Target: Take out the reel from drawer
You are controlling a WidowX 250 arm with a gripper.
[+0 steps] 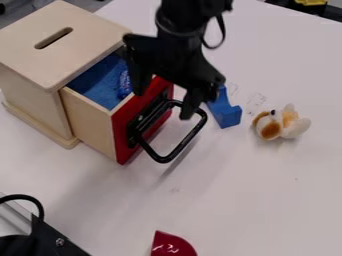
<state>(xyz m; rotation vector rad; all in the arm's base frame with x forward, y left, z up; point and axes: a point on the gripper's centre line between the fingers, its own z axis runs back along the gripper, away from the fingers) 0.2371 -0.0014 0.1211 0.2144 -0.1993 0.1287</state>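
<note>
Lying inside the pulled-out drawer (90, 125), the reel (124, 85) is taken to be the small blue item seen past the rim; its identity is a judgement, as part of it is hidden behind the gripper (163, 106).

Relation of interest: the reel sits just beside the nearer finger, on the side towards the wooden box (24, 47), and lower down, within the drawer walls. The gripper hangs over the red front (120, 131), fingers spread, nothing seen between them. One finger is by the drawer's top edge, the other beyond the front, over the black handle (161, 159). Contact with the rim or handle: cannot tell.

Long axis: the visible part of the reel is longer up and down the view than across; true axis uncertain.

Appearance: glossy, deeper blue than the matte blue lining (97, 84), with pale marks on its surface. Probably light; may slide on the lining if nudged.

Step in hand, judged: lining up for the pick; drawer out, reel not yet taken. Next move should shift the gripper towards the box, clear of the front panel, then lower both fingers about the reel. Risk: closing on the panel or handle instead, or pushing the drawer inwards.
</note>
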